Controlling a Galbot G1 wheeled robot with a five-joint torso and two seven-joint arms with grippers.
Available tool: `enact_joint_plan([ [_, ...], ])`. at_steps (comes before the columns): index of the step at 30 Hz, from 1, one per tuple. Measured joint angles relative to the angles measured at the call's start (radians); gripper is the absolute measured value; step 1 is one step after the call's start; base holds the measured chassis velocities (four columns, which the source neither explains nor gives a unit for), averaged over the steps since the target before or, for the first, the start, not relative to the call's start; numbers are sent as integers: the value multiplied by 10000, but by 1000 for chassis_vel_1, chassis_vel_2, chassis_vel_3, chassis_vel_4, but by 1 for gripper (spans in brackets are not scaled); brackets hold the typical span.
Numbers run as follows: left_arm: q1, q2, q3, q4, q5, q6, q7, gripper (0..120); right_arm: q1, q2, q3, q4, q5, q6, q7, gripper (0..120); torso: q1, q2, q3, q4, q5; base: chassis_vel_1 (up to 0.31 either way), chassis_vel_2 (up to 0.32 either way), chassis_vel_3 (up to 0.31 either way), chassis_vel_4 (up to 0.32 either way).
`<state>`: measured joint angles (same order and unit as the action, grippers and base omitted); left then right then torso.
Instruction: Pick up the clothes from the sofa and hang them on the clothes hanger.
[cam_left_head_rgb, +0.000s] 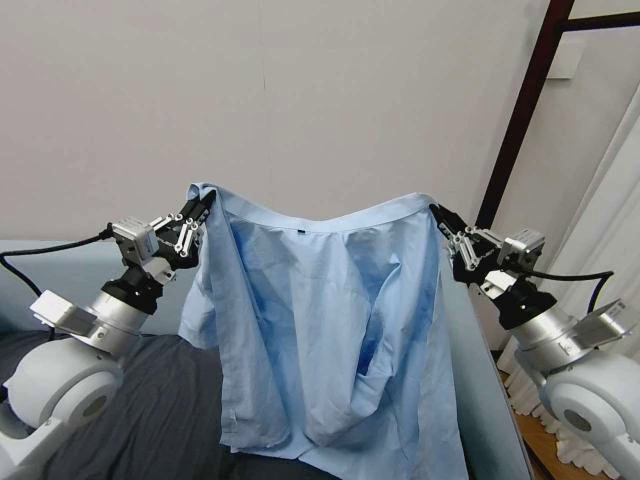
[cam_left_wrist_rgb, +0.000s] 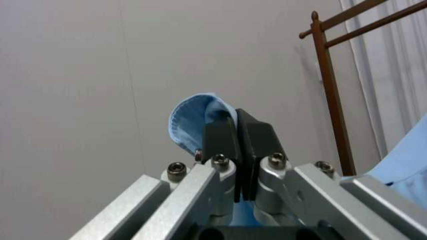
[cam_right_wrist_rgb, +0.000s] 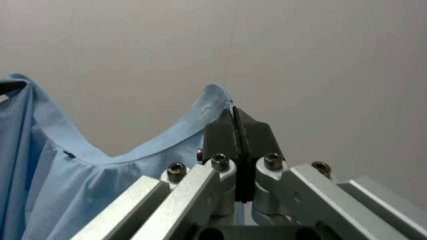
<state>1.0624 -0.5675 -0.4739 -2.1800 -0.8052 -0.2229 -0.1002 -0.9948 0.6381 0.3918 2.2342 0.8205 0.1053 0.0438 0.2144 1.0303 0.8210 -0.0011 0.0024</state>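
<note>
The shirt (cam_left_head_rgb: 330, 330), pale blue and buttoned-collar in cut, hung spread between the two arms to the left of the rack (cam_left_head_rgb: 520, 110), clear of its post and lower than its top bars. The right gripper (cam_left_head_rgb: 437, 213) was the one nearer the rack, clenched on one end of the shirt's collar. The left gripper (cam_left_head_rgb: 204, 211) was on the far side from the rack, pinched tight on the other end of the collar, with a small fold of cloth poking out past its pads. Both wrist views showed the jaws closed flat on fabric with no gap. The sofa (cam_left_head_rgb: 120, 400) lay below and to the left of the rack's foot. The shirt's hem reached down close to the sofa seat, and whether it touched could not be told.

The cloth looked light and very soft. The neckline sagged in a shallow curve between the two holds, the body fell in loose vertical folds, and one sleeve drooped on the side away from the rack. Such fabric would likely carry no shape of its own, so it should follow wherever the two holds go and swing on any quick move. The collar ends seemed the right places to hold, since they kept the shirt open and the collar uppermost. The thin pinches were probably the weak point: smooth cotton might creep out if the arms pulled apart hard, and the trailing hem could drag on the sofa or catch the post.
</note>
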Motion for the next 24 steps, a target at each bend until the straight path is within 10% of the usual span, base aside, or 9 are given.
enact_joint_plan([
  [11, 97, 506, -2133, -1668, -1238, -19, -224, 0, -938, -491, 2229, 1839, 432, -276, 906, 0, 1, 1, -1, -1, 3, 0, 0, 0, 0],
  [18, 731, 533, -4068, -2903, -2363, -81, -278, 0, -3678, -279, 5858, 2751, 520, -931, 1065, 0, 0, 1, -2, -6, 6, 0, 0, 0, 0],
  [24, 565, 404, -3689, -2453, -2108, 119, -40, 0, -3706, -698, 6220, 2729, 18, -1891, 1257, 0, 1, 1, -1, 1, 3, 0, 0, 0, 0],
])
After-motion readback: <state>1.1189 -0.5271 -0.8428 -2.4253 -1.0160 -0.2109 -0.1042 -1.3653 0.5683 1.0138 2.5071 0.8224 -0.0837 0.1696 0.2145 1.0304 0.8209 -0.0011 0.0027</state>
